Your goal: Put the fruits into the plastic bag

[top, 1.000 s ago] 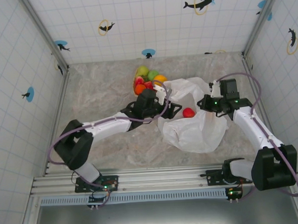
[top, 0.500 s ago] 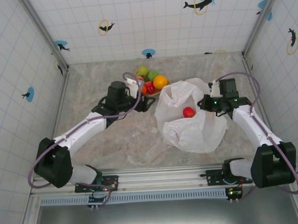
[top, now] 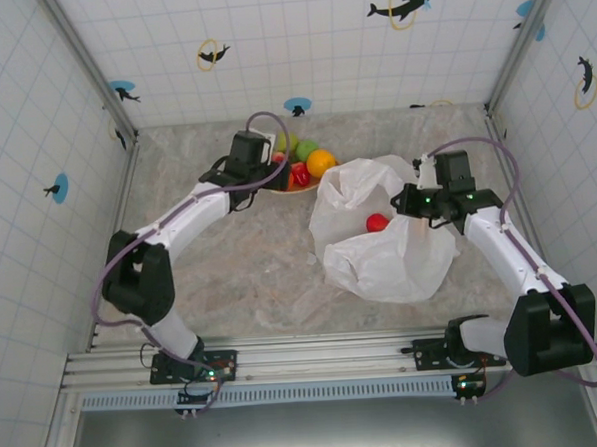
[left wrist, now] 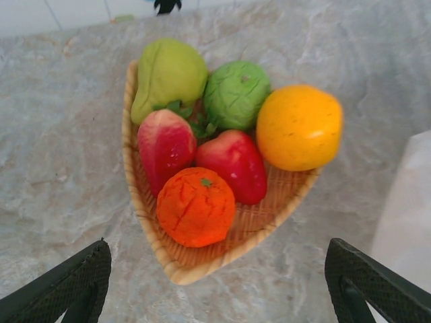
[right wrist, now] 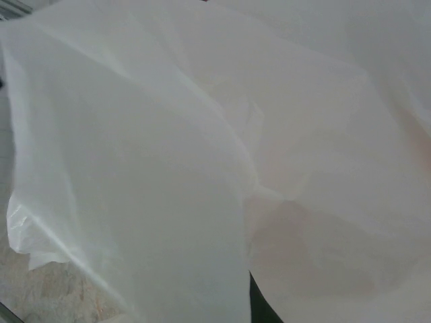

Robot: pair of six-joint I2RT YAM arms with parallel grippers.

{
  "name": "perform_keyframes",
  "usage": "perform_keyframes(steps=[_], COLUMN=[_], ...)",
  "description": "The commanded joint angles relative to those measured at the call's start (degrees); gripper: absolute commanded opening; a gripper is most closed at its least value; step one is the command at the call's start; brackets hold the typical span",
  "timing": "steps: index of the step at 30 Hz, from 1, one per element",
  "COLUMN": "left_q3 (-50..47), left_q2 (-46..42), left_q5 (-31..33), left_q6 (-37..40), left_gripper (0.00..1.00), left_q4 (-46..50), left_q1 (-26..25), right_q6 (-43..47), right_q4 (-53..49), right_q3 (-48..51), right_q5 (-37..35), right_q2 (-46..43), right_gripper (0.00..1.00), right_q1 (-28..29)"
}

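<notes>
My left gripper hung wide open and empty at the near edge of the tan woven heart-shaped plate, with the small glossy fruits piled just ahead of it and the bumpy orange fruit nearest. My right gripper was closed, seemingly pinching the rim of the thin translucent white plastic bag, with one red fruit inside just beside it. I judged this the next pick, which called for dropping onto the orange fruit and closing.
</notes>
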State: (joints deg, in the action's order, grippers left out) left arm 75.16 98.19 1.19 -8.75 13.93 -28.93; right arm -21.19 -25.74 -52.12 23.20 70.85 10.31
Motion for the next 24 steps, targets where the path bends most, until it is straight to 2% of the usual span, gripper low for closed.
perform_keyframes(steps=[1, 10, 24], left_q3=[5.04, 14.89, 20.97], left_q2=[5.03, 15.44, 23.54], left_q5=[1.21, 1.24, 1.8], left_q6=[2.13, 3.81, 5.28], left_gripper=[0.84, 0.85, 0.84], left_q4=[5.94, 10.44, 13.91], left_q1=[0.44, 0.51, 0.46], right_q6=[-0.08, 0.26, 0.98], right_q4=[-0.81, -0.62, -1.22], right_q3=[-1.78, -0.9, -0.53], right_q5=[-0.7, -0.7, -3.43], right_q2=[-0.23, -0.4, -0.7], right_gripper=[0.03, 0.03, 0.03], right_q1=[0.45, 0.77, 0.72])
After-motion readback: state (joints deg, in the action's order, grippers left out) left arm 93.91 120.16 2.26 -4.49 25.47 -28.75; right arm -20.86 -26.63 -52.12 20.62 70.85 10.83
